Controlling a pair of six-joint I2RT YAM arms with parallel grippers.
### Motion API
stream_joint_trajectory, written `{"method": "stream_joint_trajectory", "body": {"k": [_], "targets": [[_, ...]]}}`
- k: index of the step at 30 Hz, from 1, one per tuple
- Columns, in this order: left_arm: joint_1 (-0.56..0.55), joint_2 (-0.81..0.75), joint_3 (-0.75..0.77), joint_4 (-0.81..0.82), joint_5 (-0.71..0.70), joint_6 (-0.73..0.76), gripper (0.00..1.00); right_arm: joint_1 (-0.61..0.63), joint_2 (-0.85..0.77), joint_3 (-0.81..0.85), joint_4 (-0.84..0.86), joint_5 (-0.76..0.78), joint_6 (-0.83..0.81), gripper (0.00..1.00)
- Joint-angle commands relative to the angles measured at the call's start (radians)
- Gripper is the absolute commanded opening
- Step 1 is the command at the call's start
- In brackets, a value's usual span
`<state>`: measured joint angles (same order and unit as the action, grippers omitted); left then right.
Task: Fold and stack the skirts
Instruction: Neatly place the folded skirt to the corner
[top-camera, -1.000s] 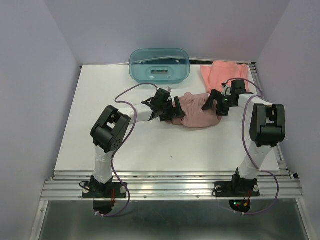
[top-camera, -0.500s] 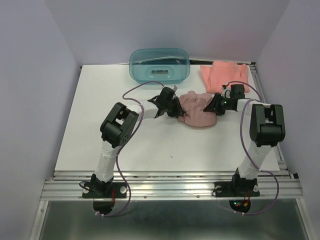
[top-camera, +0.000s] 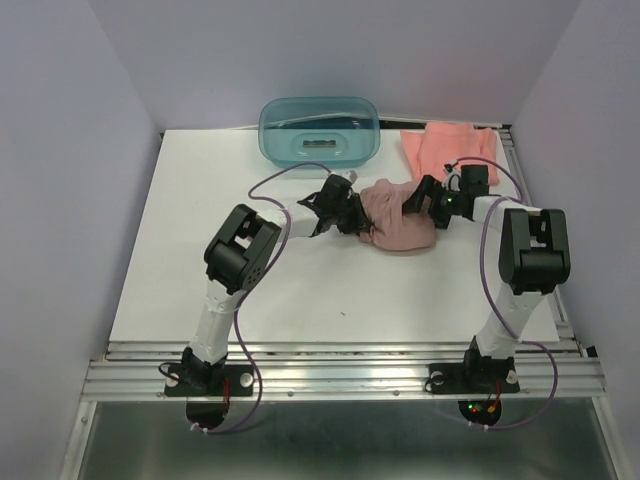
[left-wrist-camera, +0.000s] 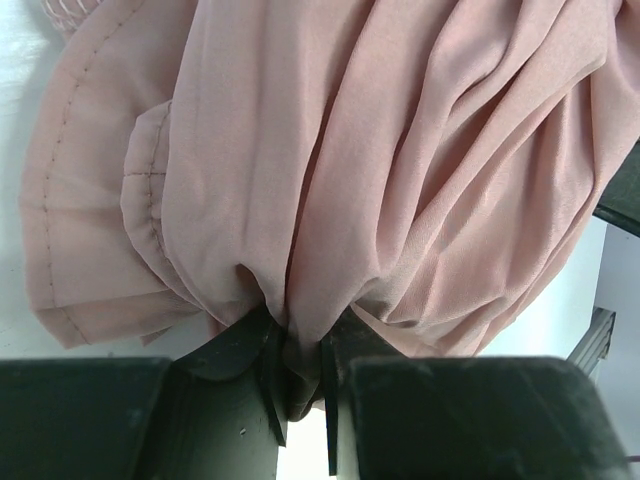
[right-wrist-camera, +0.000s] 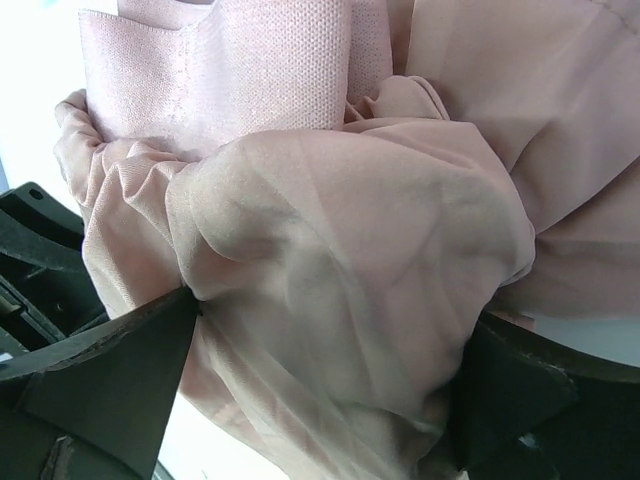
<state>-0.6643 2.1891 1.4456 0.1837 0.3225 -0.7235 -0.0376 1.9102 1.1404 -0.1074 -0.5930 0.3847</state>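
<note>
Step in hand, as judged: opening out the first skirt, with no fold made yet. The mauve-pink skirt is bunched just toward 2 o'clock of the centre of the table.

- The left gripper is pinched narrow on a gathered fold at the skirt's 9 o'clock edge.
- The right gripper is spread wide around a thick wad at the 3 o'clock edge.
- The coral skirt lies at 1 o'clock and the teal tub at 12.

Next move calls for letting go with the left gripper and closing the right on the cloth.

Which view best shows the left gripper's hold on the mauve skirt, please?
Left wrist: the left gripper pinches a gather of the mauve skirt up close. Top external shows that small; in right wrist, cloth hides it.
</note>
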Motion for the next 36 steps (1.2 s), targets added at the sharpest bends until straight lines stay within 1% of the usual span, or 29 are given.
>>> {"method": "stream_joint_trajectory", "body": {"k": [1,2,3,4,5,6,8,9,10,11,12,14,15,16,17,18,20,23,25,26,28,29,32,36], "targets": [[-0.011,0.024,0.008,-0.023,0.018,0.009,0.17,0.011,0.105,-0.039,0.003,0.013,-0.006,0.94],[-0.011,0.027,0.013,-0.026,0.018,0.01,0.18,0.011,0.121,-0.036,0.011,-0.007,-0.006,0.84],[-0.011,0.029,0.021,-0.033,0.018,0.015,0.19,0.011,0.134,-0.033,0.015,-0.023,-0.007,0.77],[-0.009,0.032,0.03,-0.036,0.016,0.016,0.2,0.011,0.15,-0.028,0.018,-0.033,-0.004,0.69],[-0.009,0.034,0.035,-0.038,0.016,0.021,0.21,0.011,0.151,-0.028,0.024,-0.039,-0.006,0.55],[-0.008,0.035,0.036,-0.043,0.018,0.024,0.25,0.011,0.151,-0.027,0.029,-0.05,-0.009,0.48],[-0.009,0.035,0.042,-0.046,0.018,0.035,0.31,0.011,0.142,-0.004,0.026,-0.051,-0.023,0.32],[-0.009,0.032,0.045,-0.05,0.016,0.048,0.35,0.011,0.138,0.01,0.008,-0.044,-0.035,0.12],[-0.008,0.028,0.052,-0.056,0.013,0.058,0.39,0.011,0.132,0.025,-0.003,-0.041,-0.056,0.01],[-0.009,0.023,0.055,-0.061,0.01,0.067,0.43,0.011,0.124,0.044,-0.018,-0.031,-0.069,0.01],[-0.008,0.015,0.056,-0.069,0.006,0.081,0.53,0.011,0.1,0.074,-0.028,-0.009,-0.082,0.01],[0.0,-0.021,0.053,-0.102,-0.013,0.133,0.58,0.011,0.07,0.108,-0.063,0.04,-0.136,0.01],[0.005,-0.037,0.046,-0.122,-0.023,0.153,0.64,0.011,0.041,0.146,-0.086,0.056,-0.157,0.01],[0.011,-0.075,0.023,-0.13,-0.046,0.192,0.67,0.011,0.03,0.169,-0.1,0.076,-0.199,0.01],[0.026,-0.097,0.01,-0.135,-0.057,0.215,0.72,0.011,0.021,0.192,-0.113,0.111,-0.217,0.01],[0.035,-0.132,0.0,-0.145,-0.074,0.255,0.72,0.011,0.012,0.24,-0.135,0.131,-0.239,0.01],[0.064,-0.163,-0.024,-0.161,-0.086,0.291,0.75,0.011,0.013,0.284,-0.15,0.179,-0.286,0.01],[0.089,-0.206,-0.042,-0.182,-0.099,0.369,0.76,0.011,0.033,0.363,-0.169,0.199,-0.349,0.01],[0.103,-0.213,-0.036,-0.243,-0.131,0.41,0.78,0.011,0.05,0.398,-0.169,0.209,-0.374,0.01],[0.107,-0.224,-0.039,-0.253,-0.131,0.445,0.79,0.011,0.073,0.436,-0.17,0.211,-0.424,0.01],[0.118,-0.229,-0.044,-0.279,-0.119,0.481,0.83,0.011,0.099,0.481,-0.181,0.214,-0.457,0.01],[0.123,-0.238,-0.054,-0.285,-0.105,0.516,0.84,0.011,0.122,0.52,-0.186,0.2,-0.487,0.01],[0.124,-0.261,-0.088,-0.28,-0.071,0.552,0.84,0.011,0.165,0.605,-0.199,0.19,-0.509,0.01],[0.124,-0.275,-0.109,-0.276,-0.043,0.578,0.85,0.011,0.208,0.708,-0.215,0.239,-0.507,0.01]]}}
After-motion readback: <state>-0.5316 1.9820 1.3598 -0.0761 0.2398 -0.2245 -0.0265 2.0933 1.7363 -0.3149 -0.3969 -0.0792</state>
